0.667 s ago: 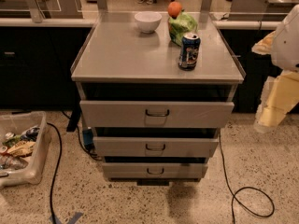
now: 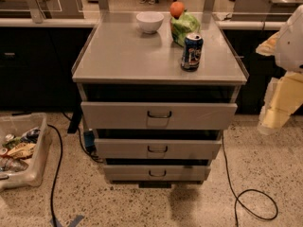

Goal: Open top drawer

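The top drawer (image 2: pixel 118 116) is the widest of three grey drawers in a metal cabinet, with a small dark loop handle (image 2: pixel 159 114) at its centre. Its front stands a little forward of the cabinet face, with a dark gap above it. My gripper (image 2: pixel 277 110) is at the right edge of the camera view, the cream end of a white arm, to the right of the cabinet and apart from the drawer. It holds nothing that I can see.
The middle drawer (image 2: pixel 123 149) and bottom drawer (image 2: pixel 123 172) sit below. On the cabinet top (image 2: pixel 118 56) stand a white bowl (image 2: pixel 149 21), a soda can (image 2: pixel 191 51), a green bag (image 2: pixel 187 27) and an orange (image 2: pixel 177 8). A bin of rubbish (image 2: pixel 23 150) is on the left floor and a black cable (image 2: pixel 251 207) on the right.
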You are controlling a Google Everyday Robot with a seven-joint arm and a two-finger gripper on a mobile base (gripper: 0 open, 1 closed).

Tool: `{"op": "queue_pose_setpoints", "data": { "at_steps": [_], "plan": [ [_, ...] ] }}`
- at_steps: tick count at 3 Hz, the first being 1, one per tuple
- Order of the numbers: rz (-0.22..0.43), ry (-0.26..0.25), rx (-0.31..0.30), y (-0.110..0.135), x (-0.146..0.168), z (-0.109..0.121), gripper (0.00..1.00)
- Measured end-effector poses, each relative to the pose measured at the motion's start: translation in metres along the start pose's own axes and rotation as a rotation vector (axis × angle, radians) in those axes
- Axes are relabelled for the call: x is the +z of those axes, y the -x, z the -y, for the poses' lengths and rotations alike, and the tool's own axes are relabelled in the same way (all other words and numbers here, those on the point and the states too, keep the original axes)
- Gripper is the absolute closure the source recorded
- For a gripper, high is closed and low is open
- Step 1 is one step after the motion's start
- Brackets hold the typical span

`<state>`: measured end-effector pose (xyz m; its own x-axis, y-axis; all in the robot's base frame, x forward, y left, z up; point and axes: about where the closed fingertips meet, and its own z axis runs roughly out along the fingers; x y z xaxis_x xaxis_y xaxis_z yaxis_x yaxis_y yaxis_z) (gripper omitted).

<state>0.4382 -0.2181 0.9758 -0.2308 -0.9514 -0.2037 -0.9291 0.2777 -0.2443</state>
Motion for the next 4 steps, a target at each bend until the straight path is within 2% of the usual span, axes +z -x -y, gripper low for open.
{"op": "queue_pose_setpoints", "data": {
  "at_steps": [1,2,3,4],
  "plan": [
    [0.034,-0.001,0.054,-0.010,0.024,0.004,0.00],
    [0.117,0.036,0.112,-0.010,0.081,0.010,0.00],
    [0.257,0.119,0.171,0.012,0.140,0.015,0.00],
    [0.257,0.118,0.171,0.012,0.140,0.015,0.00]
  ]
}}
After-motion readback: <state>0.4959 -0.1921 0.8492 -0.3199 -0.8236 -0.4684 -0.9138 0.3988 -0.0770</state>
